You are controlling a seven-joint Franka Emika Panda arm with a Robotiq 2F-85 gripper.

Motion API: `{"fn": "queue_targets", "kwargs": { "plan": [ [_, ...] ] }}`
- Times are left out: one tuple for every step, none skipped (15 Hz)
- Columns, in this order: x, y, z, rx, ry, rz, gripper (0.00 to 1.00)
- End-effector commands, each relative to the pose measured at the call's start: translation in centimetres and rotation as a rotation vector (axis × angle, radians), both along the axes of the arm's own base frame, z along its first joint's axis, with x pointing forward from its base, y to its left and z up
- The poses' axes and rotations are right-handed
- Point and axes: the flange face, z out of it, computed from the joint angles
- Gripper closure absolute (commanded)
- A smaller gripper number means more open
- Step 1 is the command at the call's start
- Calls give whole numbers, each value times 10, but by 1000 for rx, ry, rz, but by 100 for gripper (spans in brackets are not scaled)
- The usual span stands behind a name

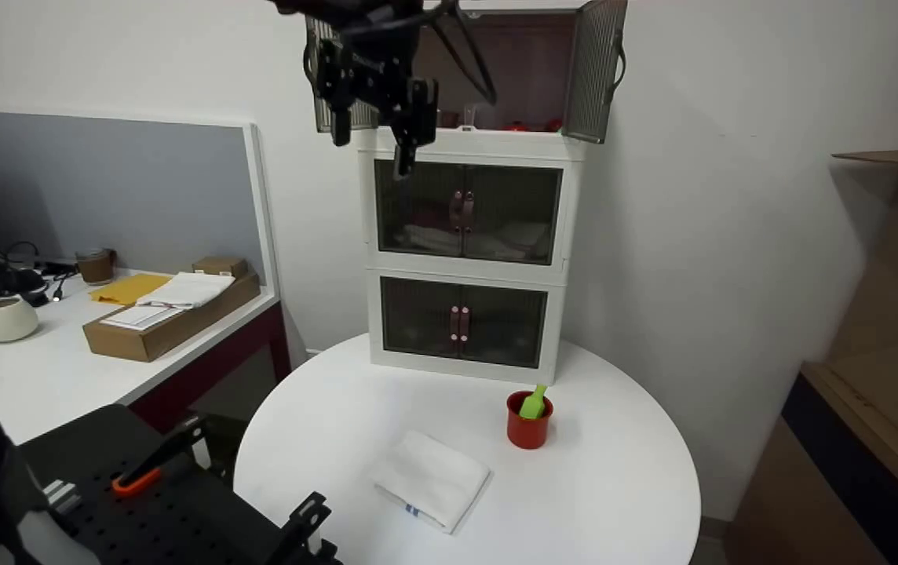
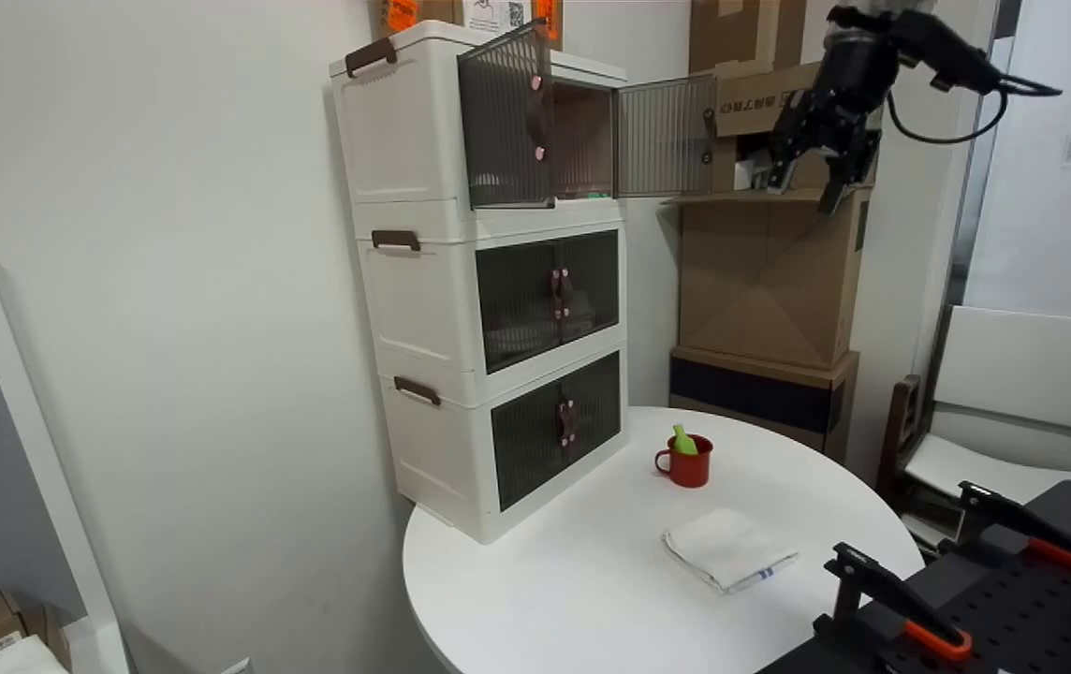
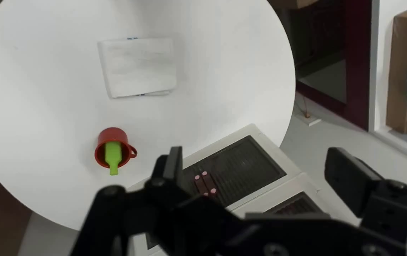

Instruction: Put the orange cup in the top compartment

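Observation:
The orange cup is a small red mug, seen in both exterior views [image 1: 527,433] [image 2: 691,471] and in the wrist view [image 3: 112,134]. It stands upright on the round white table [image 1: 614,486], with a green utensil [image 1: 533,404] leaning in it. The top compartment [image 1: 508,71] of the tall white cabinet has both glass doors swung open; its interior partly shows in an exterior view [image 2: 582,131]. Small red items [image 1: 516,125] lie on its floor. My gripper [image 1: 372,155] is open and empty, high above the table, in front of the cabinet's upper part, apart from the cup. It also shows in the wrist view [image 3: 257,167].
A folded white cloth [image 1: 432,479] lies on the table near the cup. The open right door [image 1: 594,71] and left door [image 2: 507,122] stick out from the cabinet. Two lower sections [image 1: 469,208] have closed dark doors. Cardboard boxes [image 2: 765,281] stand beside the table.

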Motion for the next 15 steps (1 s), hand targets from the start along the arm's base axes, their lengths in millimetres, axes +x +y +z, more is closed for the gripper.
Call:
{"fn": "queue_targets", "kwargs": {
  "plan": [
    [36, -19, -52, 44, -16, -201, 0],
    [46, -26, -68, 41, -28, -257, 0],
    [55, -33, -83, 37, -43, -314, 0],
    [65, -43, -100, 24, -60, -370, 0],
    [74, -53, -117, 8, -69, -425, 0],
    [81, -62, -132, -5, -77, -482, 0],
    [89, -68, -147, -14, -76, -537, 0],
    [96, -75, -162, -29, -74, -590, 0],
    [104, -81, -178, -38, -68, -644, 0],
    [113, -86, -193, -43, -56, -697, 0],
    [123, -91, -208, -43, -43, -749, 0],
    [133, -96, -223, -38, -21, -801, 0],
    [143, -100, -239, -29, 5, -850, 0],
    [153, -104, -254, -16, 36, -896, 0],
    [162, -107, -268, -4, 65, -934, 0]
  ]
}}
